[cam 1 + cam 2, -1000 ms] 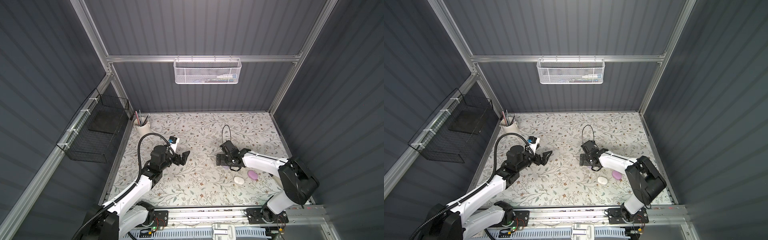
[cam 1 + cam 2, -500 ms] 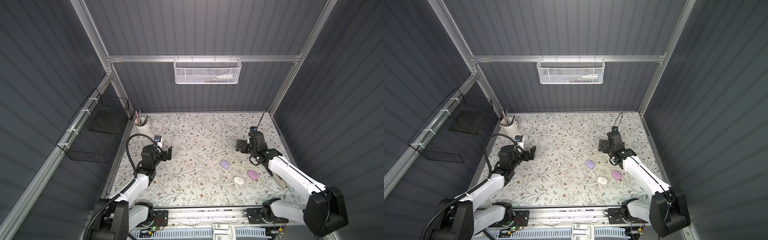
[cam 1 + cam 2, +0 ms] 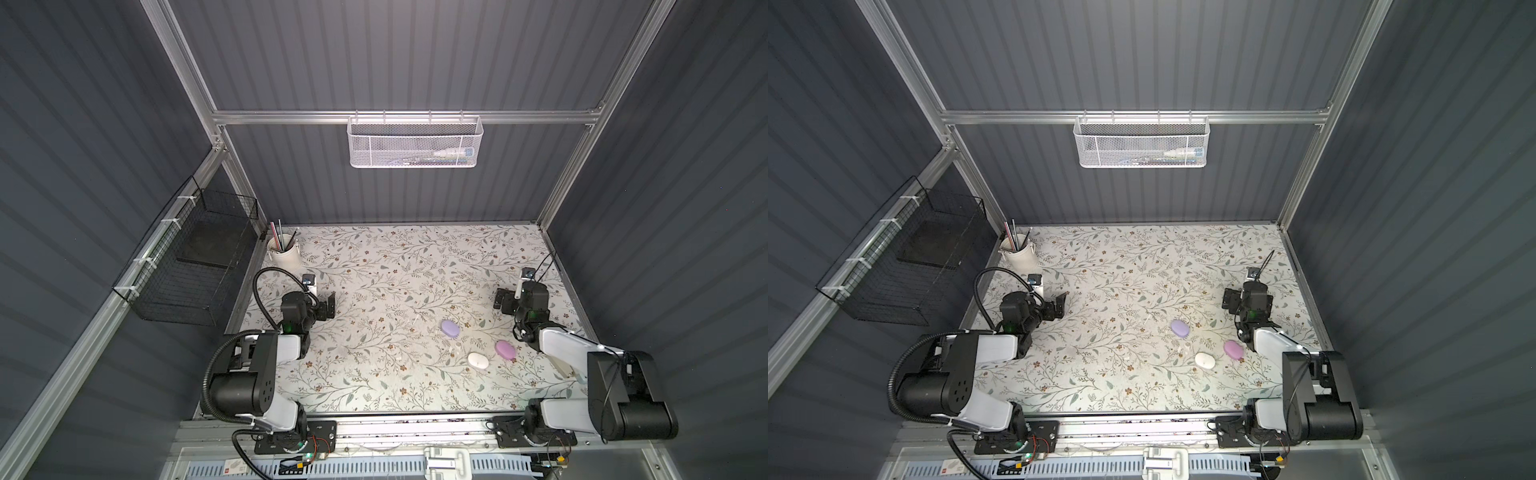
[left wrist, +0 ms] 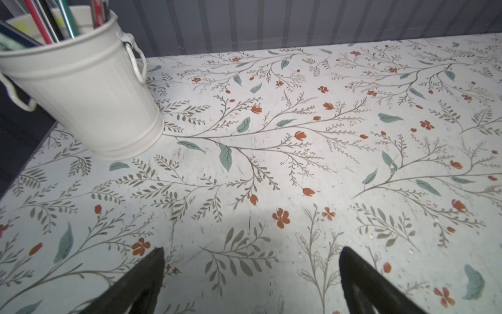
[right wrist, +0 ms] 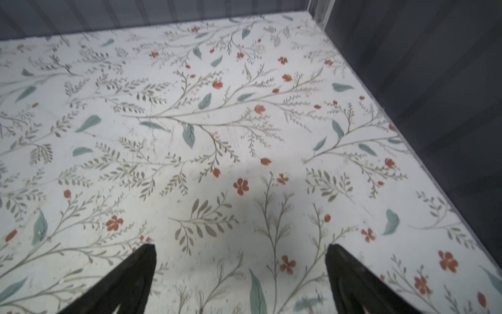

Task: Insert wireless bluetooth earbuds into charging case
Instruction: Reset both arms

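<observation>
I judge the task barely begun: all 3 cases look shut, and neither of my claws carries a bud.

Nearest my bases lies the white case [image 3: 478, 360]. The pink case [image 3: 505, 350] sits just beside it and the lavender case [image 3: 449, 329] a little farther out, all toward my right side of the floral cover [image 3: 374, 266]. The earbuds [image 3: 416, 320] show only as pale specks on the cover near these cases. They are too small for me to tell surely from marks in the print, and I cannot count them.

The next move, as I reckon it, calls for bringing 1 claw down on a case to steady it while the other lifts the lid. After that comes a low, narrow pinch on a bud, fingertips almost on the cover, because so small and smooth a thing will slip or skate away.

Farther out, my right claw [image 3: 503, 300] hangs beyond the cases, apart from the lavender one. Its jaws are spread wide and empty; its wrist view shows only bare cover between the tips [image 5: 240, 252]. My left claw [image 3: 327, 306] hangs well apart from every case, on the opposite side. It too is spread wide and grasps nothing [image 4: 251, 255].

Farthest, in the left corner, stands a cream bucket [image 4: 81, 95] of pens, near my left claw but not touching it.
</observation>
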